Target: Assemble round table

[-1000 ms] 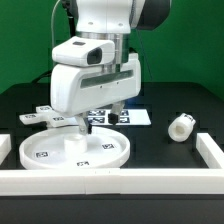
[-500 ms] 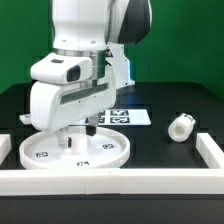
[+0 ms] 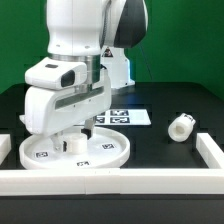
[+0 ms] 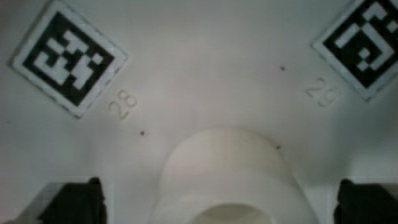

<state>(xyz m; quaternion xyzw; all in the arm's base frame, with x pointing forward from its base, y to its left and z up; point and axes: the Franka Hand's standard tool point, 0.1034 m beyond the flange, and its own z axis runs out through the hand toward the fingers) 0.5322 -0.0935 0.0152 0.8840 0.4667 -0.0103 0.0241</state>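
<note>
The large white rimmed disc [image 3: 108, 152] lies flat on the black table, tags facing up. My gripper [image 3: 74, 141] is low over its middle, with the hub between the fingers. In the wrist view the hub [image 4: 222, 165] stands between the two dark fingertips [image 4: 71, 202], with a gap on each side, over the tagged disc face [image 4: 196, 70]. The gripper [image 4: 219, 205] is open and holds nothing. The short cylindrical post [image 3: 180, 126] lies on its side at the exterior view's right. The cross-shaped piece is hidden behind the arm.
The marker board [image 3: 131, 116] lies behind the disc. White border rails run along the front [image 3: 110, 181] and the exterior view's right [image 3: 211, 150] and left [image 3: 5, 146]. The arm's body hides the table's back left.
The arm has moved toward the exterior view's left and come down, bringing the open gripper from the disc's far edge to around its hub. The parts have not moved.
</note>
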